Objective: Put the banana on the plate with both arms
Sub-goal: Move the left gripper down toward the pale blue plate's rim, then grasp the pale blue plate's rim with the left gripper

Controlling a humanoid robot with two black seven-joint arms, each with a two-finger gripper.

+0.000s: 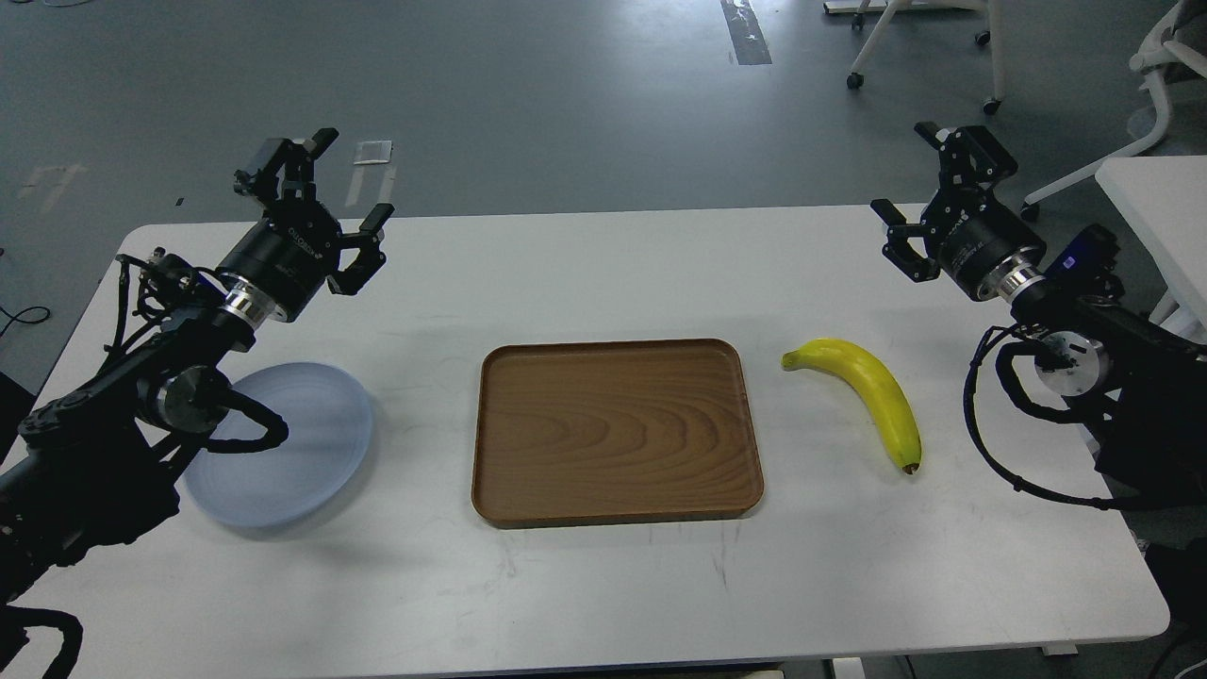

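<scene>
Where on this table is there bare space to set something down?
The wooden tray is empty. Bare table runs behind it between the two grippers, along the whole front edge, and between tray and plate. Tighter: the gap between tray and banana, and the left side, where the left arm overhangs the plate.

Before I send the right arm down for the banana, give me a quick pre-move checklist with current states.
1. Right gripper open and empty: ok.
2. Left gripper open and empty: ok.
3. Banana lying free on the table, right of the wooden tray, nothing touching it: ok.
4. Plate bare where visible: ok; its left part is hidden behind the left arm: cannot tell.
5. Banana already on plate: not ok; the tray lies between them.
6. Right gripper over the banana: not ok; it is raised near the table's far edge.
</scene>
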